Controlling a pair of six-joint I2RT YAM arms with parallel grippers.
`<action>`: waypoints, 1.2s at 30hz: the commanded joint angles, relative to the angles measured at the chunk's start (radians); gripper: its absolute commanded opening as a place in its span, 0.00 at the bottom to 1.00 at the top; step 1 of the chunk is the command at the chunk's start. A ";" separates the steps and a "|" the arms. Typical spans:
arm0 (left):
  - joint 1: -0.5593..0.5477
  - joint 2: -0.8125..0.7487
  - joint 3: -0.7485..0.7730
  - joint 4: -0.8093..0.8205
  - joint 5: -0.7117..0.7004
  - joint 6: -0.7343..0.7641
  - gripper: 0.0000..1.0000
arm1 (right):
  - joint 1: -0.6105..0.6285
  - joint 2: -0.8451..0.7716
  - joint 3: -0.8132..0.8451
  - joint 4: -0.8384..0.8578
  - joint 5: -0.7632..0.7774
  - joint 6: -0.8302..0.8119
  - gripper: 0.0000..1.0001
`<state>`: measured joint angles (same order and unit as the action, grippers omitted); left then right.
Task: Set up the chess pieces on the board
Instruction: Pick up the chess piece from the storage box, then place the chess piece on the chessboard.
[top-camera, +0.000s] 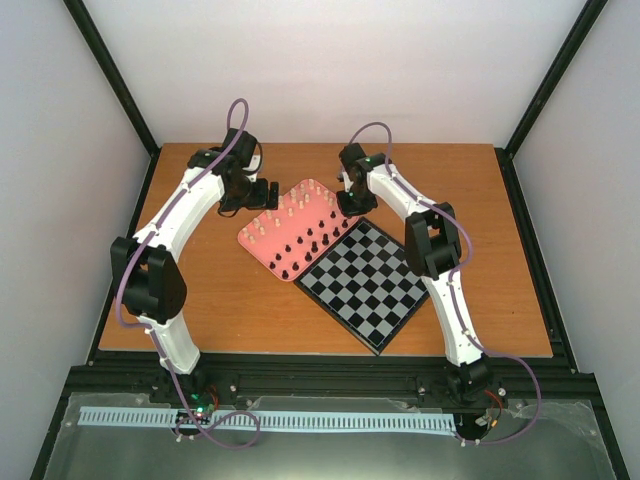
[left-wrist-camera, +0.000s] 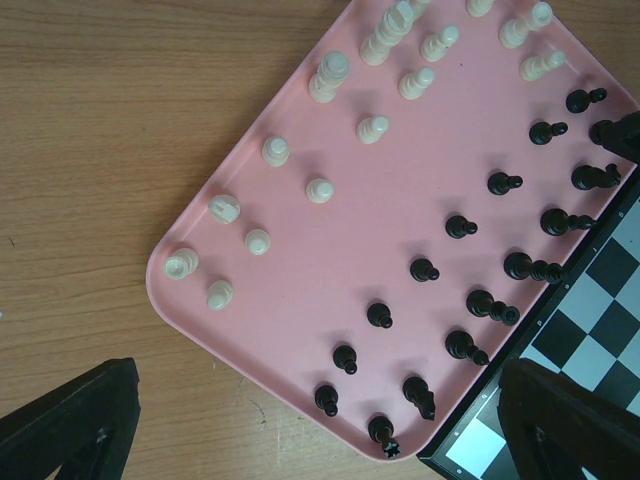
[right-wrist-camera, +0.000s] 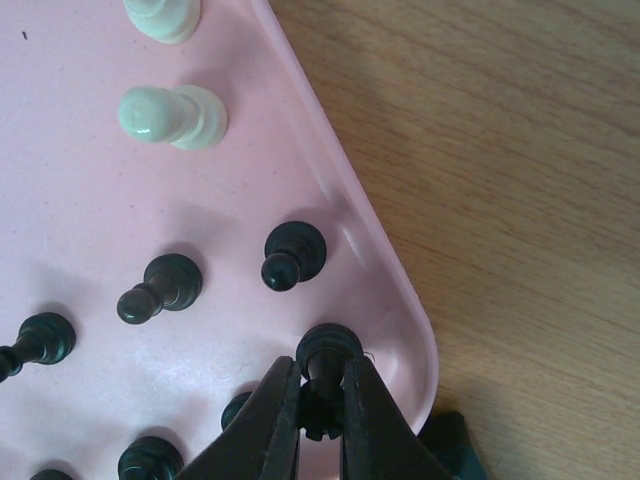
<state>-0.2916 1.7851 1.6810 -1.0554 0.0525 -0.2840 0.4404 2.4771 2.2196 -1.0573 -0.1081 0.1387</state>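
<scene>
From above: left tool (top-camera: 266, 195) at the far-left edge of a pink tray (top-camera: 252, 240) on the wooden table (top-camera: 220, 300). Right tool (top-camera: 352, 207) low over the tray's far-right corner. Cream pieces (top-camera: 290, 212) just to the right of the left tool, and black pieces (top-camera: 305, 247) past them, on the side toward the right tool. Board (top-camera: 370, 285) nearer the arm bases than either tool, one edge against the tray, partly under the right arm.

Left wrist view: left tool (left-wrist-camera: 318, 400) wide open, its dark fingers (left-wrist-camera: 70, 425) in the two lower corners, with the tray's rounded corner between them. Cream pieces in two loose rows ahead and to the left, black pieces in two rows ahead and to the right. Mostly upright, it seems, though hard to judge from this angle. A corner of the board by the right finger, tight against the tray's rim.

Right wrist view: right tool (right-wrist-camera: 322, 405) clamped on the corner piece (right-wrist-camera: 328, 345), a black one, pinched at its notched head just inside the tray's rounded corner. Cannot tell whether its base touches the tray. Two more black pieces just ahead and to the left, two cream ones farther ahead. Table wood to the right of the rim.
</scene>
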 joint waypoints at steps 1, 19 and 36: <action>0.006 0.003 0.022 -0.011 -0.002 0.006 1.00 | -0.004 -0.049 0.032 -0.019 0.010 0.000 0.03; 0.006 -0.006 0.017 -0.008 0.023 0.002 1.00 | -0.169 -0.700 -0.695 0.083 0.110 0.119 0.03; 0.006 -0.011 -0.013 0.008 0.052 -0.009 1.00 | -0.334 -0.896 -1.145 0.172 0.051 0.133 0.03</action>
<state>-0.2916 1.7851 1.6711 -1.0523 0.1005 -0.2844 0.1120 1.5902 1.1015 -0.9321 -0.0422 0.2745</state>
